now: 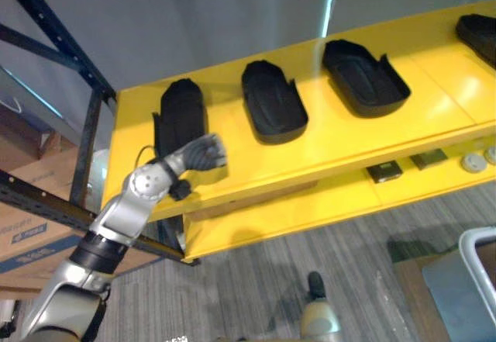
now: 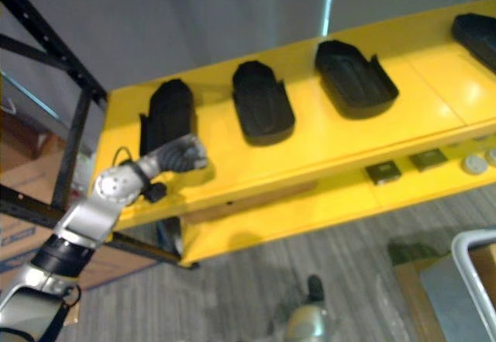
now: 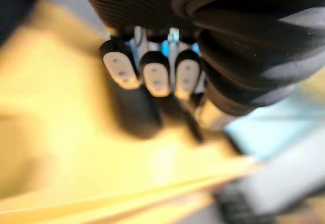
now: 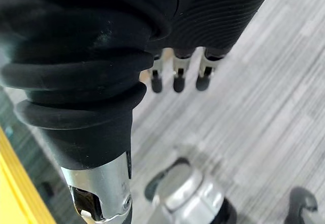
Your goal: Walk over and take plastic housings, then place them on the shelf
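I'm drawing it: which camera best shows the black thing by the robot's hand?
The left eye view: the leftmost housing lies in plain sight on the yellow shelf, by the left hand. The right eye view matches. In the left wrist view it is just a dark shape; the right wrist view faces the floor.

Bright even light, pale glare at right end of yellow shelf (image 1: 446, 98)

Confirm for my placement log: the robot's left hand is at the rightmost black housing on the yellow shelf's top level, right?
No. The left hand is at the leftmost black housing on the top level of the yellow shelf, as the left eye view shows.
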